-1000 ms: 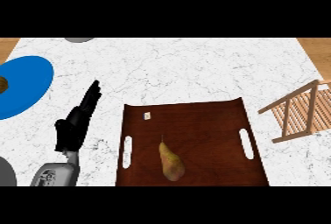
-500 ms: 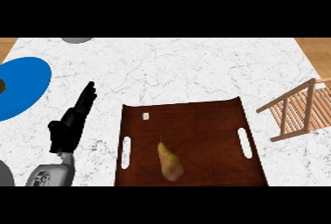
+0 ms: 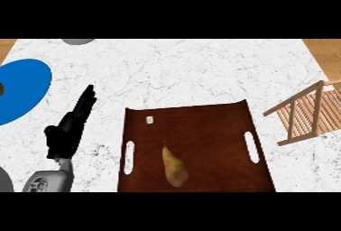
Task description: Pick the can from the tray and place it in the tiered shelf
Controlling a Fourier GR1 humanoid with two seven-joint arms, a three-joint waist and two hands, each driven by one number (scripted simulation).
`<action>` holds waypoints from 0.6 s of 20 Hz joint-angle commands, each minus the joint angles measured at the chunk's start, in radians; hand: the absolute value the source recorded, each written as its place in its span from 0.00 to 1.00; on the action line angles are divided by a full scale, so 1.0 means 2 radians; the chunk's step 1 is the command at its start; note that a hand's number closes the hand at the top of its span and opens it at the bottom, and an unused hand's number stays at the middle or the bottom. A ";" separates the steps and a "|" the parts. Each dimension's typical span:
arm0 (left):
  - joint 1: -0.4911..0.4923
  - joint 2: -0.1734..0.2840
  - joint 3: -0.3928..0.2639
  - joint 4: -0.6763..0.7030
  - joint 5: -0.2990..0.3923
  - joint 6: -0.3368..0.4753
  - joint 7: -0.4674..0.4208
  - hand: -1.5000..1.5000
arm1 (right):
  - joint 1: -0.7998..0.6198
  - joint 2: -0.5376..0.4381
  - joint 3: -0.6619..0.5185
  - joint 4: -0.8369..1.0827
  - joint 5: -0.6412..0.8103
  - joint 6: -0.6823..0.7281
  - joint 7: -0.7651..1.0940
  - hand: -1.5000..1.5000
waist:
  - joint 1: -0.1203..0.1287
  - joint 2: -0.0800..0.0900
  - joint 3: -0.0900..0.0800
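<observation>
- My left hand (image 3: 65, 133) is over the white marble counter (image 3: 193, 72), left of the tray, forearm coming up from the bottom-left corner.
- Fingers (image 3: 85, 100) are straight and held together, pointing up and a bit right, toward the far side of the counter. Not curled on anything, nothing in the hand.
- The hand is apart from the tray, with a strip of bare counter between them. Can't tell if the hand is touching the counter or just above it.
- Right hand: not in the shot at all.
- Dark brown wooden tray (image 3: 206, 131) sits bottom-center, w/ a white slot handle on the left side and another on the right. Its near edge is cut off by the bottom of the view.
- On the tray: a yellow-brown pear (image 3: 174, 166) lying down, stem pointing away from me, a little left of the tray's middle.
- Also a tiny white thing (image 3: 149, 119) near the tray's far-left corner, too small to say what it is. If that's the can, I honestly can't confirm it. Nothing else on the tray looks like a can.
- Tiered shelf (image 3: 307, 113), light wood w/ slats, is at the right edge of the counter, tilted in the view and partly cut off. Close to the tray's right side.
- Big blue plate (image 3: 23, 88) at the left edge, partly out of view, w/ something dark on it right at the border.
- Grey round thing (image 3: 80, 41) at the top edge, only a sliver showing.
</observation>
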 commanded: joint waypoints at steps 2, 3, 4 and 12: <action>-0.008 -0.009 -0.009 -0.006 -0.012 0.012 0.009 0.50 | 0.005 0.000 -0.126 -0.092 -0.134 0.003 0.052 1.00 | 0.007 0.002 0.000; -0.006 -0.006 -0.009 -0.004 -0.004 0.001 0.006 0.50 | -0.007 -0.005 -0.157 -0.083 -0.155 -0.001 0.056 1.00 | 0.008 0.001 0.000; 0.013 -0.014 -0.022 -0.017 -0.014 0.006 0.004 0.50 | -0.002 -0.013 -0.189 -0.092 -0.172 0.004 0.069 1.00 | 0.012 0.001 0.000; 0.003 -0.016 -0.024 0.013 -0.018 0.003 -0.012 0.50 | -0.084 -0.088 -0.390 -0.014 -0.332 0.053 0.149 1.00 | 0.018 0.002 -0.001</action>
